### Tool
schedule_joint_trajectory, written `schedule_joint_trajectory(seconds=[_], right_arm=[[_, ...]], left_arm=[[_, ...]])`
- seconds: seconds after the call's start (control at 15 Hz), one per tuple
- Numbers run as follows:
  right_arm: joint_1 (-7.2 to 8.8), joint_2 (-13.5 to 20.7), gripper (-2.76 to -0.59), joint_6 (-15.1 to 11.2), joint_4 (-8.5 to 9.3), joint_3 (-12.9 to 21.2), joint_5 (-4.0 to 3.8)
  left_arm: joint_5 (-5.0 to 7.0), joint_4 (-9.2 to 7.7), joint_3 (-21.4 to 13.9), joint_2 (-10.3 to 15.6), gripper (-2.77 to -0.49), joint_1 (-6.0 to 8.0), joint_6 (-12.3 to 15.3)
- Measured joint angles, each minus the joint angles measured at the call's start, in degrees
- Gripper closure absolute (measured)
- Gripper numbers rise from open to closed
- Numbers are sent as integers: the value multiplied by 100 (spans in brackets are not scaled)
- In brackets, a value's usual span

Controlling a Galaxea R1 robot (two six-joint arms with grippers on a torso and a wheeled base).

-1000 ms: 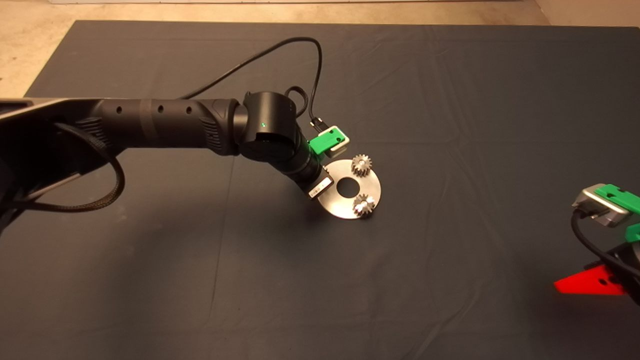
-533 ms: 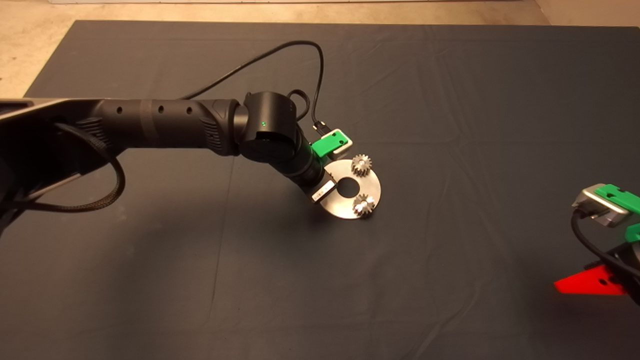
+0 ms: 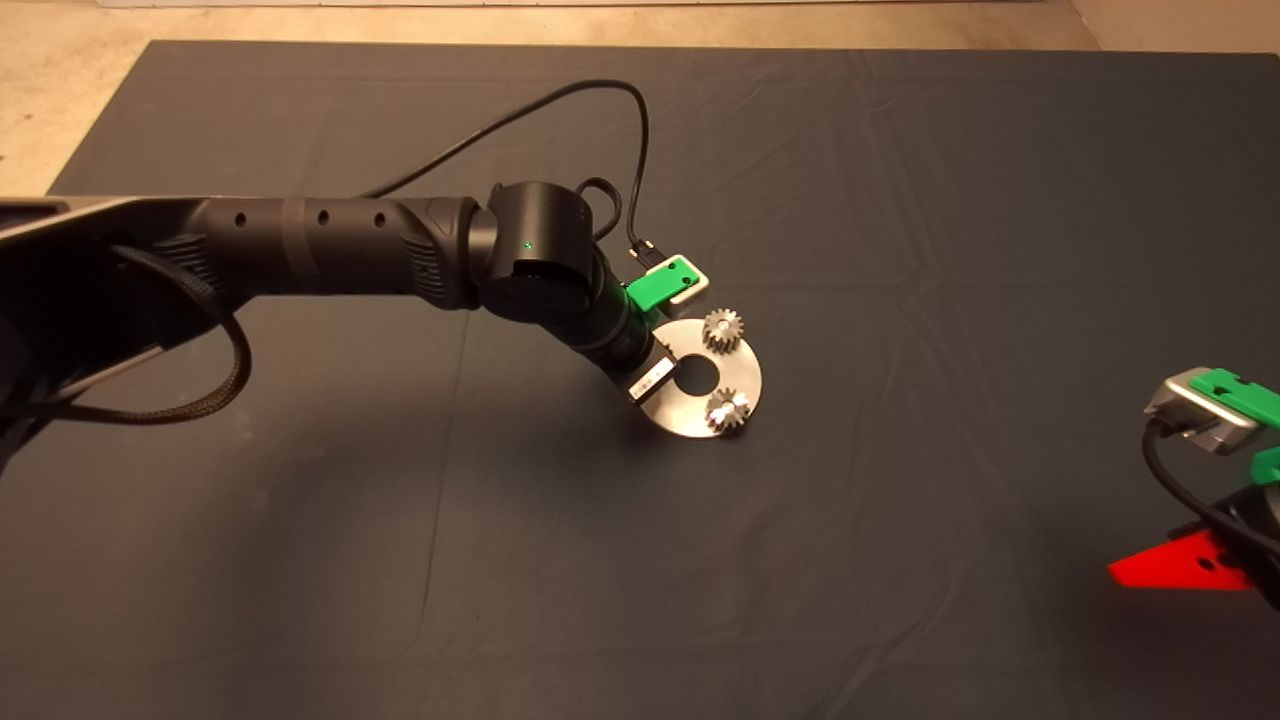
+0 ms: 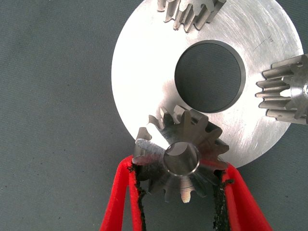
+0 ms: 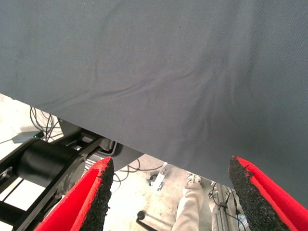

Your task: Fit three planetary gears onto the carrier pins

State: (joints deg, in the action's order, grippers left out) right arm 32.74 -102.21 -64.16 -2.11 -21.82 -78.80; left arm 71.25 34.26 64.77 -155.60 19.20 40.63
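Note:
The silver carrier disc [image 3: 746, 368] lies on the mat's middle. Two planetary gears [image 3: 722, 330] [image 3: 727, 410] sit on it, covering their carrier pins. In the left wrist view these gears [image 4: 192, 13] [image 4: 288, 92] show at the disc's [image 4: 144, 72] far and right rims. My left gripper [image 4: 180, 168] is shut on a third gear [image 4: 192, 139] at the disc's near edge, tilted a little. Its centre hole is open, with the silver disc showing through part of it. In the head view the left wrist [image 3: 600, 325] hides this gear. My right gripper [image 5: 169, 166] waits open at the mat's right edge.
A black cable [image 3: 560, 100] loops from the left wrist over the mat behind the disc. The right wrist view looks past the mat's edge [image 5: 144, 149] to the floor, with a robot base, cables and a person's leg [image 5: 190, 209].
The left wrist has crept a little to the right, further over the disc's left edge, with the gear still held. The right arm has not moved.

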Motion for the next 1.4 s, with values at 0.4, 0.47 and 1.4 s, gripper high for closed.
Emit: schedule_joint_trajectory(seconds=[0.4, 0.47, 1.4], right_arm=[[-2, 0, -176, 0, 0, 0, 0], [-2, 0, -176, 0, 0, 0, 0], [-2, 0, -176, 0, 0, -11, -2]], left_arm=[[-1, 0, 15, 34, -57, -2, 0], [-1, 0, 15, 33, -57, -3, -1], [-169, -6, 154, 33, -57, -66, -90]])
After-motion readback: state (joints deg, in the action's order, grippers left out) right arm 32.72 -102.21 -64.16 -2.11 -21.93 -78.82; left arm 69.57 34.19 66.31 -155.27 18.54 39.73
